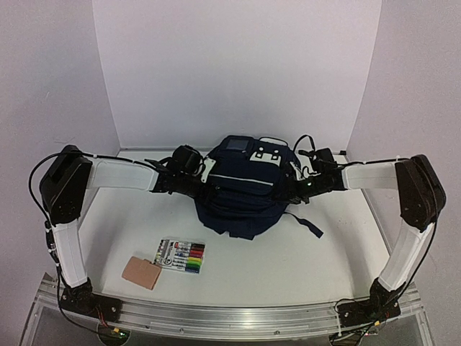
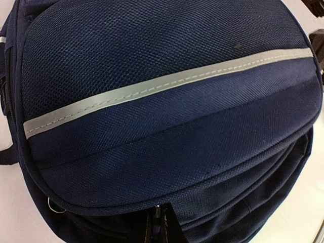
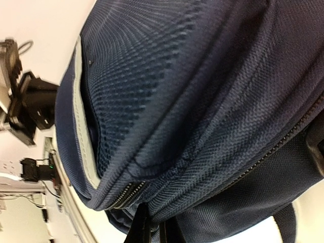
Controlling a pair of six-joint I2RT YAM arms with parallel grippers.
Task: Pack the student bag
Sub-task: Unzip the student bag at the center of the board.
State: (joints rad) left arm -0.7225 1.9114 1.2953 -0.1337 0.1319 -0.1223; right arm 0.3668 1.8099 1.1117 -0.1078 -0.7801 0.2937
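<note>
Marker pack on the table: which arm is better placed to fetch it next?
Probably left. The marker pack lies on the left arm's side, near its base; the right gripper, beyond the backpack, would have to reach across.

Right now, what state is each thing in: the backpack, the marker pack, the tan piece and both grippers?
Dark navy fabric backpack: lying on the white table between the arms; the zip seen from the right wrist looks closed.
Pack of coloured markers: flat on the table, not packed.
Flat tan rectangular piece: beside the markers, not packed.
Left gripper: shut, against the backpack.
Right gripper: shut, against the backpack.
</note>
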